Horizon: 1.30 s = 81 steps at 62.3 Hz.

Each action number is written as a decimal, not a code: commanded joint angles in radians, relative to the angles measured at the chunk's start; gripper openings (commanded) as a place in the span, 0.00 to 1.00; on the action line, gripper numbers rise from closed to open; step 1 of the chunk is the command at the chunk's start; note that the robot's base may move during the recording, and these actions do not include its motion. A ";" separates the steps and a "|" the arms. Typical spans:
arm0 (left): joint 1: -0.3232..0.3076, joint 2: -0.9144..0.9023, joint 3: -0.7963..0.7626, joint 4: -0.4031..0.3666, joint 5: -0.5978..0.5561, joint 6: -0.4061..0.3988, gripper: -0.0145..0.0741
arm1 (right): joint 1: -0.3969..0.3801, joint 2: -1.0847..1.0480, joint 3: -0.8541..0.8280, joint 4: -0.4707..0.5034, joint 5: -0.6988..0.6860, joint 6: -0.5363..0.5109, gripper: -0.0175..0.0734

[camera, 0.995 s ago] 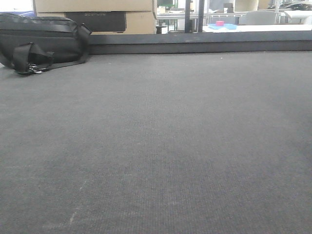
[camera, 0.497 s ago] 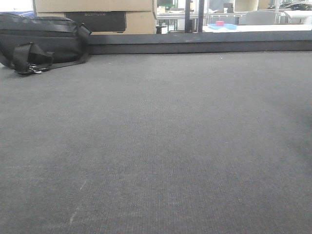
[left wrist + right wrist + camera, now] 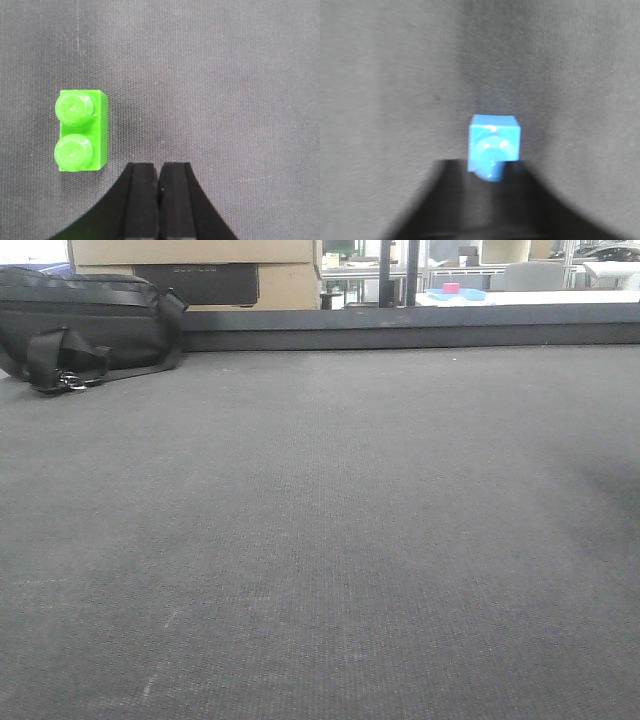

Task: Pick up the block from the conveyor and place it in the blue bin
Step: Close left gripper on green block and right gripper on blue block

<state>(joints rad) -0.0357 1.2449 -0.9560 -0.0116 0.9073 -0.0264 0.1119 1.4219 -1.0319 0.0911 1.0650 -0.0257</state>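
The conveyor (image 3: 330, 540) fills nearly the whole front view, a dark grey woven belt with pale scuffs near the bottom left, closed at the far side by a dark raised rail (image 3: 420, 335). A black bag (image 3: 85, 325) lies on the belt's far left corner against that rail, its strap and buckle trailing onto the belt. Cardboard boxes (image 3: 285, 280) stand behind it.

In the left wrist view the left gripper (image 3: 159, 172) hangs over the belt with its two black fingers pressed together, nothing between them. A green block (image 3: 80, 131) with two studs on top sits flat on the belt just to the left of the fingertips (close, but not touching them).

In the right wrist view the picture is blurred. A small blue block (image 3: 494, 142) sits right at the tip of the right gripper (image 3: 490, 187), its lower edge overlapping the dark gripper shape. Whether those fingers pinch the block, or are spread or closed, I cannot tell.
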 commanded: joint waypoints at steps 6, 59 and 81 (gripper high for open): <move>0.003 -0.001 -0.010 -0.009 -0.014 -0.005 0.04 | 0.000 0.033 -0.008 -0.030 -0.006 0.026 0.67; 0.024 -0.001 -0.034 -0.010 0.065 -0.090 0.04 | 0.000 0.169 0.046 -0.037 -0.104 0.036 0.01; 0.090 -0.001 -0.109 0.159 0.130 -0.025 0.11 | 0.000 -0.019 -0.046 -0.023 -0.103 0.047 0.01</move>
<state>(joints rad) 0.0522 1.2449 -1.0554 0.1167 1.0277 -0.0582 0.1119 1.4739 -1.0507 0.0704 0.9572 0.0206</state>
